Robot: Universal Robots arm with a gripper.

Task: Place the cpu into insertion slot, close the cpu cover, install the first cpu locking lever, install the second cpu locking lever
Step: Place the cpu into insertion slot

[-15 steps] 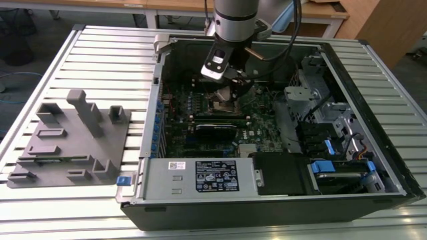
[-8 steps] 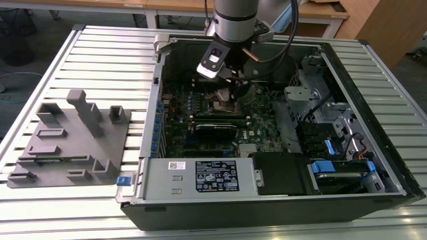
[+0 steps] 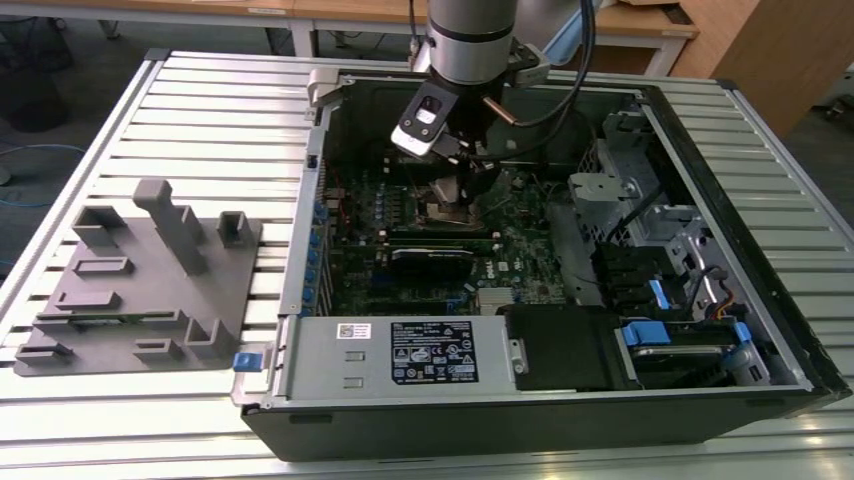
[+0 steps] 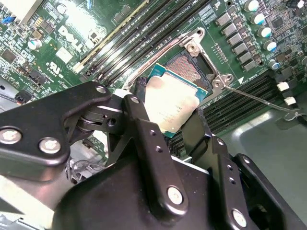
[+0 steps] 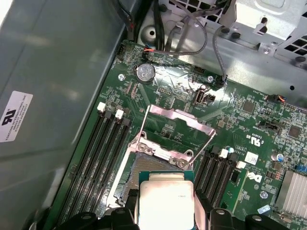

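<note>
In the exterior view, a grey rack (image 3: 140,280) lies on the slatted desk (image 3: 200,110), at nine o'clock of the open computer case (image 3: 300,250). The case's power box carries a printed white-and-black label (image 3: 434,350). The tool (image 4: 168,115) is clamped on the faintly printed chip (image 4: 170,100), held just over the socket (image 4: 192,64), whose cover (image 5: 182,119) stands swung open.

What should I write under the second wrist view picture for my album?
The gripper holds the cpu over the insertion slot on the green board.
</note>
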